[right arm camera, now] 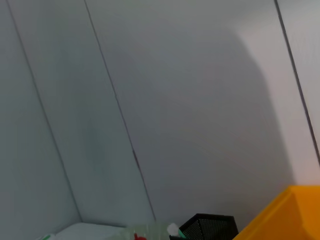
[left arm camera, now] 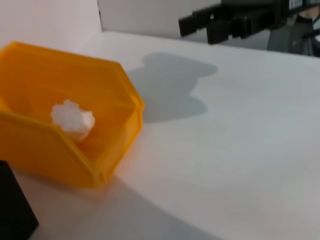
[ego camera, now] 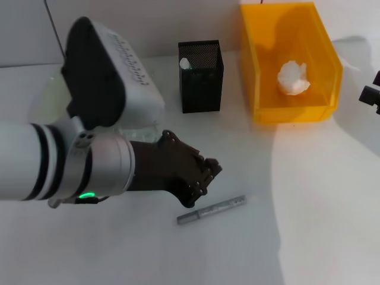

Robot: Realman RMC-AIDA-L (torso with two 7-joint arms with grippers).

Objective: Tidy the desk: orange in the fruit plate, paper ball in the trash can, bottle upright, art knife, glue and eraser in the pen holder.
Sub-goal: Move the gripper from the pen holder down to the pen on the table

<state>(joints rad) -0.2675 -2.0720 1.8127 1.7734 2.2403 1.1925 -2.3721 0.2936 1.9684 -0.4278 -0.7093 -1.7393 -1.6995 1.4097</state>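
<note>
Filling the near side of the head view, my left arm reaches across the white table [ego camera: 309, 225], and its left gripper [ego camera: 199, 178] hangs well above a grey art knife [ego camera: 212, 209] that lies flat on the table. Those fingers are all but pressed together.

Taking the trash can [ego camera: 289, 65] as my landmark: it stands at the far edge of the table, a bright yellow-orange bin, and the paper ball [ego camera: 294, 78] sits inside it on the bin's floor (the left wrist view shows the same white wad [left arm camera: 72, 117] inside the bin [left arm camera: 65, 150]). Just beside the trash can, toward my left, stands the pen holder [ego camera: 201, 76], upright, with something pale poking up at one inner corner; it may be the glue, though I cannot make it out. The art knife lies well apart from the trash can, nearer to me and in front of the pen holder.

My right gripper [ego camera: 371, 95] is off the trash can's other side, at the edge of the head view; in the left wrist view its fingers [left arm camera: 200, 22] look spread.
</note>
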